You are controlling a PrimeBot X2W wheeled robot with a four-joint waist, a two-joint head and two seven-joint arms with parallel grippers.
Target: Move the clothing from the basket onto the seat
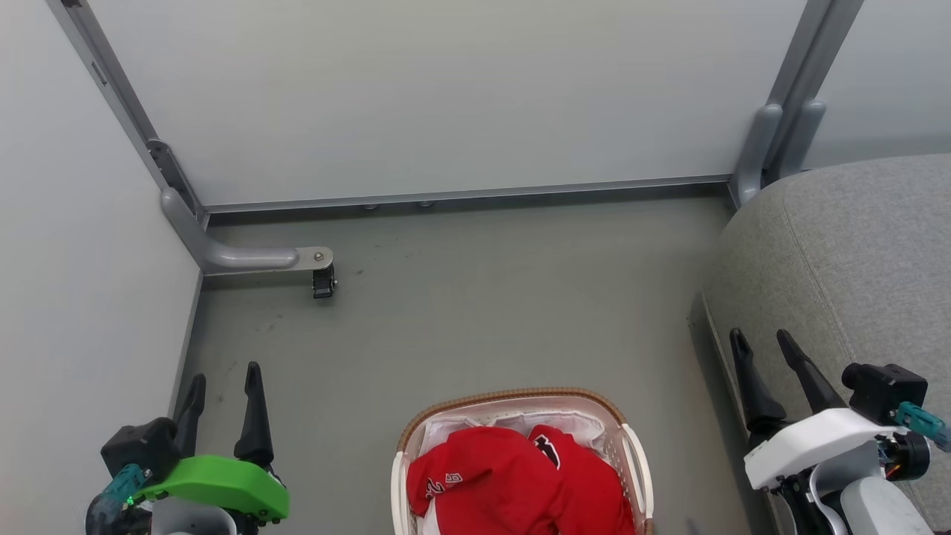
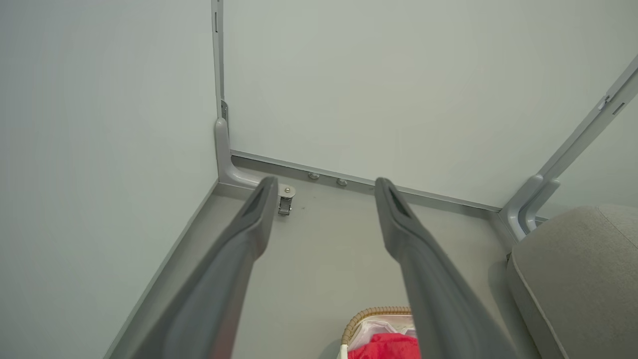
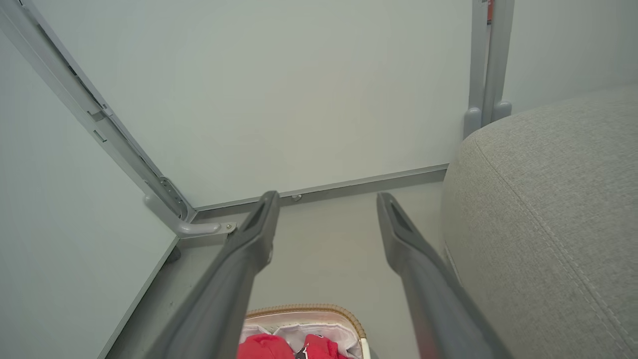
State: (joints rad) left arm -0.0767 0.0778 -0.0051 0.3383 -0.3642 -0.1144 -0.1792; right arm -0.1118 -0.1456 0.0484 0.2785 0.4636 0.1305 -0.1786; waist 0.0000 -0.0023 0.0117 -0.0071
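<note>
Enclosure is formed by pale grey-green panels: a back panel (image 1: 446, 96), a left panel (image 1: 67, 260) and a further panel (image 1: 884, 74) at far right. Panels are joined by grey metal posts; the left post (image 1: 111, 89) and the right post (image 1: 799, 74) are seen slanting in the head view. A grey base rail (image 1: 461, 195) is run along the foot of the back panel, with two small studs (image 1: 394, 206) beneath it. From the left corner a rounded foot bracket (image 1: 252, 258) is extended over the floor (image 1: 483, 312), ending in a small black caster (image 1: 323, 282). The floor is matt grey; faint scuff marks (image 1: 275, 319) are noted near the bracket. Lighting is even and diffuse, shadows soft.
</note>
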